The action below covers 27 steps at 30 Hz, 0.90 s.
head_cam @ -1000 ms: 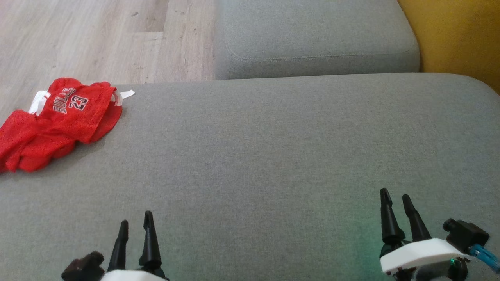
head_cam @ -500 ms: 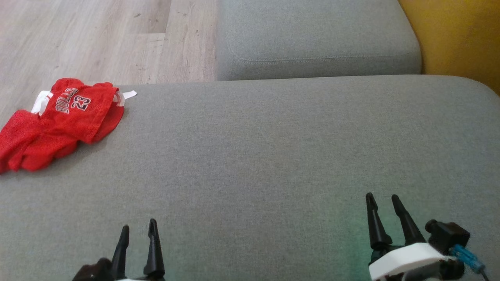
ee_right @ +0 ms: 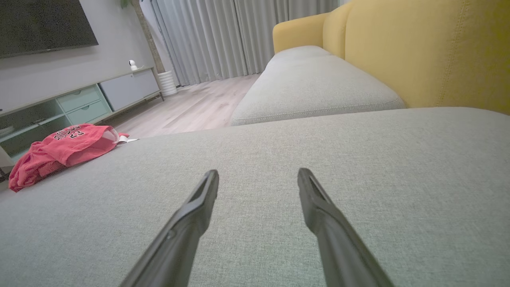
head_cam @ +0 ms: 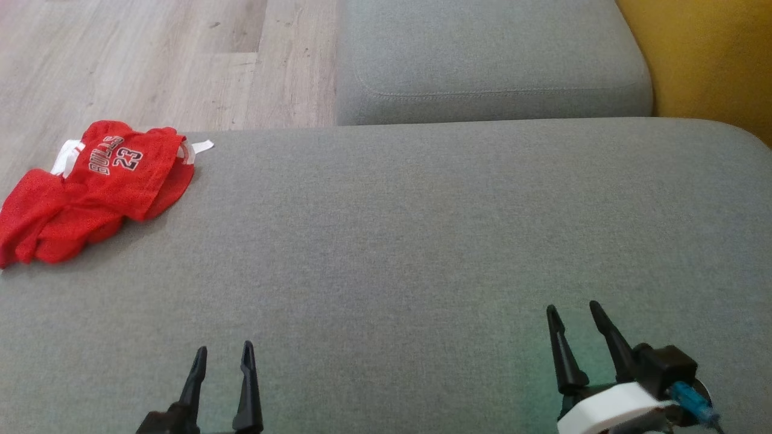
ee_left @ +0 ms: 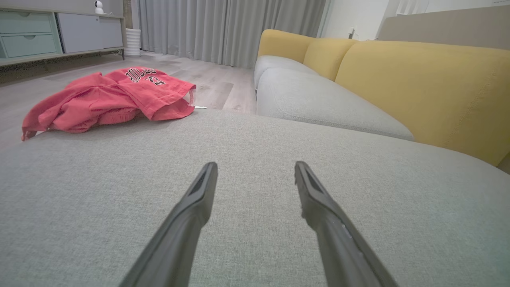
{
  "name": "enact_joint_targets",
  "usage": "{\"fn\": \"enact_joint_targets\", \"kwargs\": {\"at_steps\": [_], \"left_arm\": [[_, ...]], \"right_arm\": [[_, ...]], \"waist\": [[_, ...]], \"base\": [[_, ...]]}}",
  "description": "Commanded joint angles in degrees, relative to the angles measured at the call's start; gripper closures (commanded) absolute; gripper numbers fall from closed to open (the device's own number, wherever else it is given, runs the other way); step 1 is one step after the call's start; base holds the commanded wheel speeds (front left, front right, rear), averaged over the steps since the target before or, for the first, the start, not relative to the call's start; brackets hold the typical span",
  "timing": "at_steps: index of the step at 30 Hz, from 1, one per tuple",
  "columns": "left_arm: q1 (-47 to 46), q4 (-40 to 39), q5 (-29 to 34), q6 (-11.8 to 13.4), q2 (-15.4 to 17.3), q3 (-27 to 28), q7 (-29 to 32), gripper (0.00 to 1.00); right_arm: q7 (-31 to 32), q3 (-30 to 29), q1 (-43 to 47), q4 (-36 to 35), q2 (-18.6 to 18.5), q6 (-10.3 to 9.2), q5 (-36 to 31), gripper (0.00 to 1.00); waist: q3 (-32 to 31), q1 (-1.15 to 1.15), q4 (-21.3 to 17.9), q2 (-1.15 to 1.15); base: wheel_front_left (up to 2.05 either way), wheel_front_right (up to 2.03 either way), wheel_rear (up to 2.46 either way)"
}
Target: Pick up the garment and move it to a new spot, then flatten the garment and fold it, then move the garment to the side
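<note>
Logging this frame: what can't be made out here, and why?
- Garment: head view, its bunched folds hide the lower layers and the outline.
- Left end effector: head view, the bottom edge cuts off most of its body.
- White object on the cabinet: right wrist view, too small to identify.

Jaws apart: left gripper (head_cam: 224,347), right gripper (head_cam: 572,306)

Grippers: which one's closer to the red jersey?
The left gripper: the red jersey lies on its side of the grey cushion; the right gripper sits far across.
</note>
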Motion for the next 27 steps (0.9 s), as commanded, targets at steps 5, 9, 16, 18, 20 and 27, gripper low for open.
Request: {"fn": "enact_joint_targets", "kwargs": {"at_steps": [5,9,16,18,20,27], "left_arm": [[-0.8,-1.6,3.8,0.6,0.6,1.6,-1.5,0.0],[-0.6,-1.5,5.9,0.7,0.5,1.6,-2.2,0.0],[-0.6,-1.2,7.7,0.7,0.5,2.2,-2.8,0.0],[-0.6,-1.1,7.6,0.7,0.5,2.4,-2.8,0.0],[-0.6,-1.1,7.6,0.7,0.4,2.4,-2.8,0.0],[-0.6,-0.9,7.3,0.7,0.3,2.5,-2.8,0.0]], "right_arm": [[-1.6,2.1,-2.0,-1.0,-0.5,0.23,-4.3,0.0],[-2.3,2.3,-2.2,-0.8,-0.5,0.24,-6.7,0.0],[-2.9,2.4,-2.5,-0.5,-0.5,0.24,-9.1,0.0],[-2.9,2.4,-2.5,-0.4,-0.5,0.24,-8.9,0.0],[-2.9,2.3,-2.6,-0.3,-0.5,0.24,-8.9,0.0],[-2.9,2.1,-2.8,-0.1,-0.5,0.24,-8.4,0.0]], "waist": [[0.1,0.0,0.2,0.0],[0.2,0.0,0.3,0.0],[0.5,0.0,0.5,0.0],[0.6,0.0,0.5,0.0],[0.6,0.0,0.5,0.0],[0.6,0.0,0.5,0.0]], "base": [[0.0,0.0,0.0],[0.0,0.0,0.0],[0.0,0.0,0.0],[0.0,0.0,0.0],[0.0,0.0,0.0],[0.0,0.0,0.0]]}}
